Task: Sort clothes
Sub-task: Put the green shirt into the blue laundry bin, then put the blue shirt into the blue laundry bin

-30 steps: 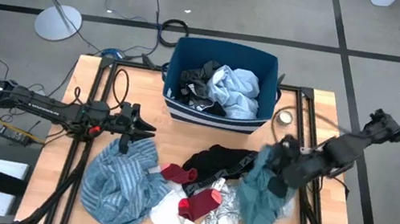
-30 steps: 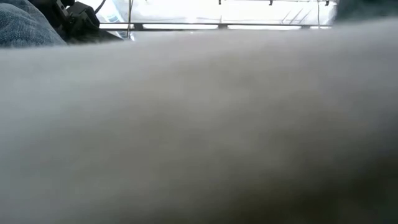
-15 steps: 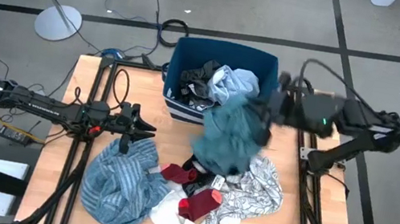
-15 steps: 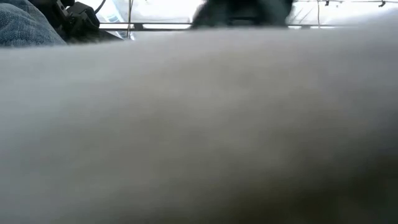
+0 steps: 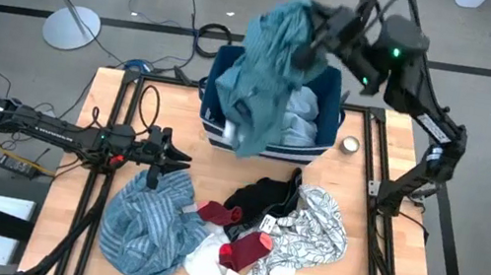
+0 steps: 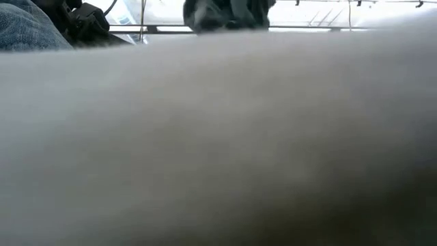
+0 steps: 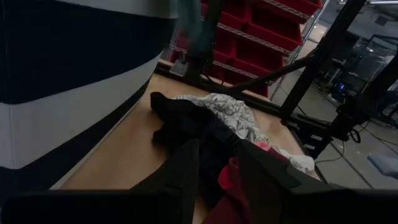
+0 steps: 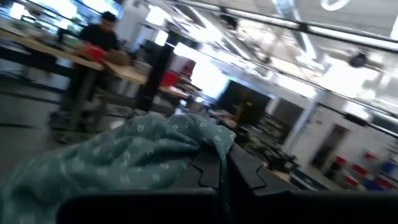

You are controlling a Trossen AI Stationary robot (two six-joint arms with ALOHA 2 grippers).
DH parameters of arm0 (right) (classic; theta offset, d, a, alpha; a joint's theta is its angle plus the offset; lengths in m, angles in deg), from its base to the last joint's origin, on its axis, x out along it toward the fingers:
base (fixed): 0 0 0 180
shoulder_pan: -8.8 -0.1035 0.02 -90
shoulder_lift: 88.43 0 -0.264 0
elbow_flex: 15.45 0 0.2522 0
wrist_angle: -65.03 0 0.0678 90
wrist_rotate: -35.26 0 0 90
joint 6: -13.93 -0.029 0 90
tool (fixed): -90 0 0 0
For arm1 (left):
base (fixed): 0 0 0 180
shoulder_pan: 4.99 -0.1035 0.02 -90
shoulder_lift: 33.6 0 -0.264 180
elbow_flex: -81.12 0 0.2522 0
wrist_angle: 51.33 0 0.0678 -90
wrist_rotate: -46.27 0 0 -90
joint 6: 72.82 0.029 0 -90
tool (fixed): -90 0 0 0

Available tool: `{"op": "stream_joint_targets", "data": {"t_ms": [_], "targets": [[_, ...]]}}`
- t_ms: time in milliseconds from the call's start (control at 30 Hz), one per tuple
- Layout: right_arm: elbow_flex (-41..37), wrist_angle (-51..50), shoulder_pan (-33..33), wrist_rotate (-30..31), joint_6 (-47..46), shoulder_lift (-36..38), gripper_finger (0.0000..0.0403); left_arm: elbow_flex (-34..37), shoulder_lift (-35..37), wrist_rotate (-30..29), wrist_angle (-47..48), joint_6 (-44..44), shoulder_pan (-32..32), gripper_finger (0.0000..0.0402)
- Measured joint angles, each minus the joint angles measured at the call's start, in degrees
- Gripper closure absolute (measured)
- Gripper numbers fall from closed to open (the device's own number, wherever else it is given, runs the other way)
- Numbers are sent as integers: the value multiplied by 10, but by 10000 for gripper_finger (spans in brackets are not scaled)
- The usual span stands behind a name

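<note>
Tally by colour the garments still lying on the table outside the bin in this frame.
Blue striped fabric garment: 1
Black cloth garment: 1
Black-and-white patterned garment: 1
Dark red cloth pieces: 2
White cloth pieces: 2
Total: 7

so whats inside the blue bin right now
Light blue clothes and a dark garment show in the bin. The teal garment, hanging from the right gripper, covers the rest.

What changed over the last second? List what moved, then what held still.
The right end effector, shut on the teal garment, lifted it off the table's right side and swung it up over the blue bin, uncovering the patterned garment. The left end effector and the striped garment stayed put.
</note>
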Motion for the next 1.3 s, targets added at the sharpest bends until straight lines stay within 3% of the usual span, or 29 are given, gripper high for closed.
{"op": "stream_joint_targets", "data": {"t_ms": [133,333,467,900,1067,1300], "targets": [[7,-35,46,-11,-74,-11,400,0,0,-3,5,0,0,285],[6,-225,78,-154,-223,-26,395,0,0,-6,10,0,0,285],[5,-335,84,-188,-278,-36,375,1,0,-9,12,0,0,285],[5,-531,88,-197,-326,-23,258,2,0,-26,18,-2,0,285],[5,-635,75,-200,-341,20,235,2,0,-26,17,-6,0,285],[-7,-678,-7,-191,-393,133,228,2,0,-26,13,-6,0,285]]}}
